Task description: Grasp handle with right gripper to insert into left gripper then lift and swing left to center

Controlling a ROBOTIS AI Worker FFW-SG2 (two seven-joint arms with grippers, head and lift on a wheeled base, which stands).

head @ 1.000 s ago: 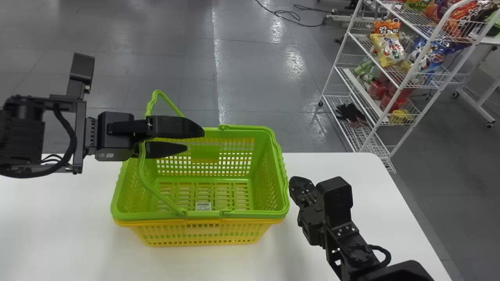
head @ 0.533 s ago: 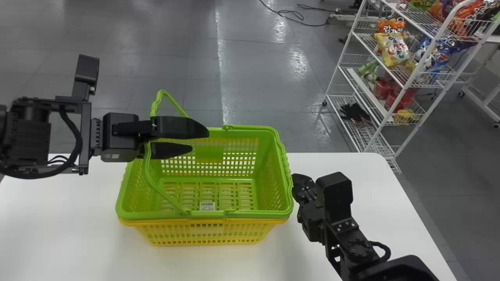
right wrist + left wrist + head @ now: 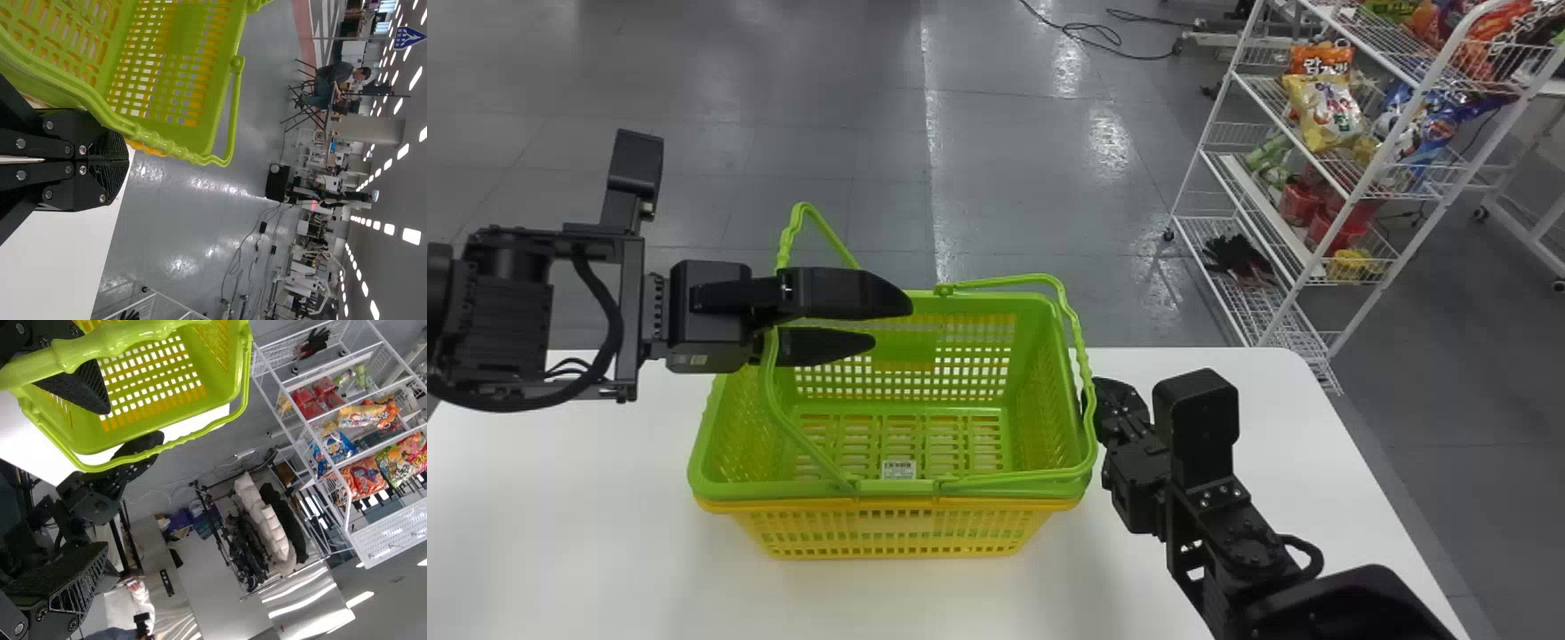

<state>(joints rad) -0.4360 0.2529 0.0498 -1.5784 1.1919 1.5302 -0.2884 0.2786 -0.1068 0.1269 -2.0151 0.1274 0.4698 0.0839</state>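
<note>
My left gripper [image 3: 893, 324] stands open over the left side of the green basket [image 3: 1035, 400], the raised left handle [image 3: 785, 244] crossing near the base of its fingers. In the left wrist view that gripper [image 3: 105, 479] has its fingers wide apart, with the handle's ridged grip [image 3: 113, 340] beside the upper one. At the basket's right side is my right gripper [image 3: 1110, 407], behind the slightly raised right handle [image 3: 1080, 342]. In the right wrist view this gripper [image 3: 127, 160] is shut, its tips together next to the ridged handle [image 3: 157, 139].
The green basket is nested in a yellow basket [image 3: 889, 533] on a white table [image 3: 1183, 587]. Beyond the table's right edge stands a white wire rack [image 3: 1192, 178] with snack bags. Grey floor lies behind the table.
The right handle has lifted off the basket rim, and my right gripper has moved slightly away from me. My left gripper and the baskets appear shifted a little right in the head view.
</note>
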